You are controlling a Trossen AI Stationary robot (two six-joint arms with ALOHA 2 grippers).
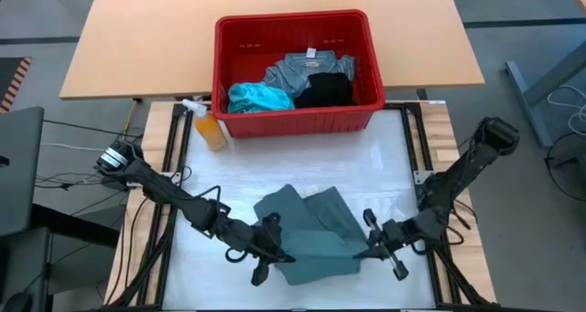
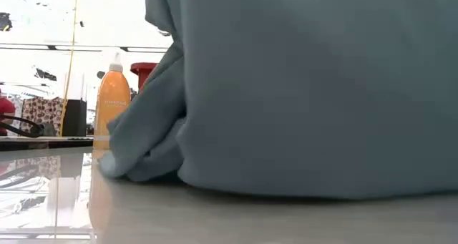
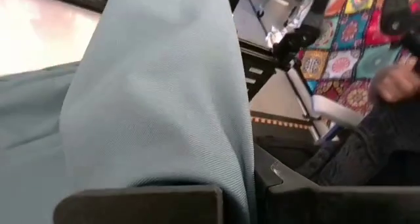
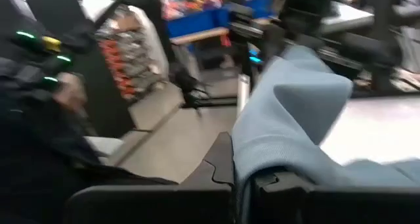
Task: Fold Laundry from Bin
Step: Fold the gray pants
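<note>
A grey-green garment (image 1: 307, 234) of the laundry hangs stretched between my two grippers over the table's near middle and fills most of the low view (image 2: 308, 94), its lower edge on the tabletop. My left gripper (image 1: 275, 250) is shut on its left near part, my right gripper (image 1: 373, 248) on its right near part. The red bin (image 1: 298, 69) stands at the far middle. In it lie a mottled grey garment (image 1: 307, 69), a turquoise one (image 1: 259, 97) and a black one (image 1: 325, 88). My left gripper (image 3: 239, 204) pinches a fold of the grey-green cloth (image 3: 244, 178) between its two fingers, coming about level from the table's left. The cloth rises in a slack hump past the fingers and hangs down to the table. My right gripper (image 4: 241, 201) pinches the garment's cloth (image 4: 244, 175) between its two fingers, coming about level from the table's right. A slack fold stands up just beyond the fingers. The rest of the garment hangs down to the table.
An orange spray bottle (image 1: 211, 129) stands at the bin's near left corner, also in the low view (image 2: 112, 104). A wooden table (image 1: 137, 37) lies behind the bin. A person's hand (image 3: 397, 83) shows beyond the table's near side.
</note>
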